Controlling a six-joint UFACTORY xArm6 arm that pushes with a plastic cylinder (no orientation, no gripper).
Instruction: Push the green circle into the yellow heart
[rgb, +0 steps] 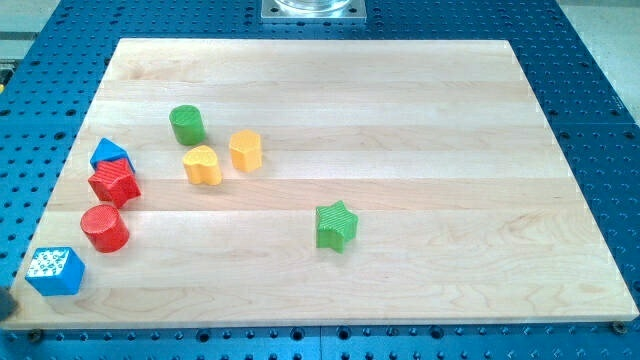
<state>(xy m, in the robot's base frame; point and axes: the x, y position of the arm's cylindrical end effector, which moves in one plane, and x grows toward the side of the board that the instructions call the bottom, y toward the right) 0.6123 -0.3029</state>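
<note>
The green circle (187, 124) stands on the wooden board (420, 120) at the upper left. The yellow heart (202, 165) lies just below it and slightly to the right, with a small gap between them. A second yellow block (245, 150), its shape unclear, sits right of the heart. My tip shows only partly in the camera view, at the left edge by the blue cube.
A blue triangle (110, 155), a red star (114, 183) and a red circle (104, 228) cluster at the board's left edge. A blue cube (55, 271) sits at the bottom left corner. A green star (336, 225) lies below the middle.
</note>
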